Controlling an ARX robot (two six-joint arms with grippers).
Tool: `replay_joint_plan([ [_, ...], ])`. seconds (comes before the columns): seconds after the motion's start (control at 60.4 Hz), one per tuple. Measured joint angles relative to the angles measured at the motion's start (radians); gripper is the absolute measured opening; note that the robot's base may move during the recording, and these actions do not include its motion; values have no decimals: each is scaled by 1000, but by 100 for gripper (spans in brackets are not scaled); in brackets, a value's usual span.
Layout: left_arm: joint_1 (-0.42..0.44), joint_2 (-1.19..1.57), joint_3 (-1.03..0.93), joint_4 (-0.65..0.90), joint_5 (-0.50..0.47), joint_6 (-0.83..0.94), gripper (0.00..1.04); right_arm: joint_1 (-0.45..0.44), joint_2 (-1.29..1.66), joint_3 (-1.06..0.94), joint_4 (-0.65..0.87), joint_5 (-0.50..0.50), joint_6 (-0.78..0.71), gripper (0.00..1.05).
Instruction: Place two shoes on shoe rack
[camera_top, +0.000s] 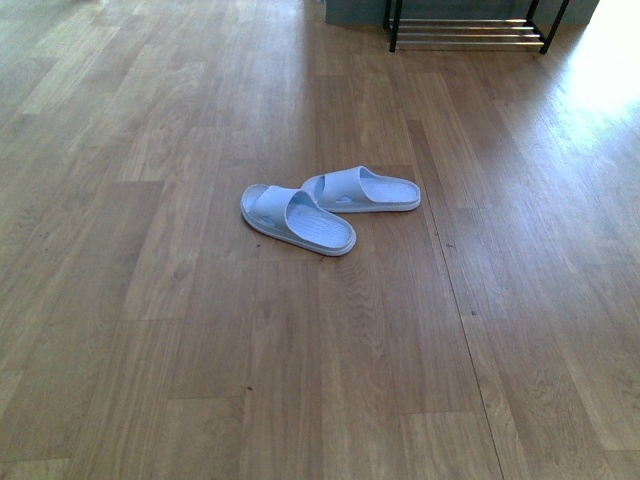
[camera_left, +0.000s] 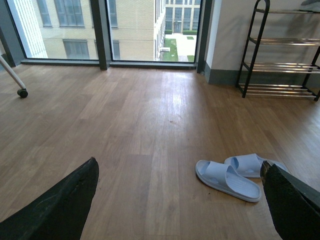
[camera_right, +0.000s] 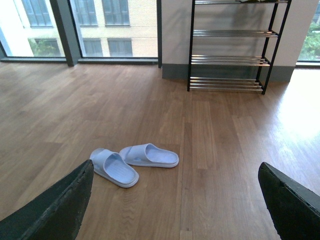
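Item: pair of pale blue slides, near slide (camera_top: 297, 218) and far slide (camera_top: 362, 189), soles down in the middle of the floor (camera_top: 150, 330), well apart from its far edge, where the shoe rack (camera_top: 465, 35) stands.

Tools: left gripper (camera_left: 178, 163) and right gripper (camera_right: 176, 164), both spread wide, empty.

Hazards, as we judge them:
- The slides look to touch, so lifting one may drag its mate.
- A flexing strap may slip from the grip.
- A slide set crooked may tip between the thin rods.
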Motion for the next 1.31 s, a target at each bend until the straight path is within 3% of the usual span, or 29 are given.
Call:
replay_joint_plan([
  [1.307,0,0,0,0,0,0,95,0,0,0,0,1,0,95],
])
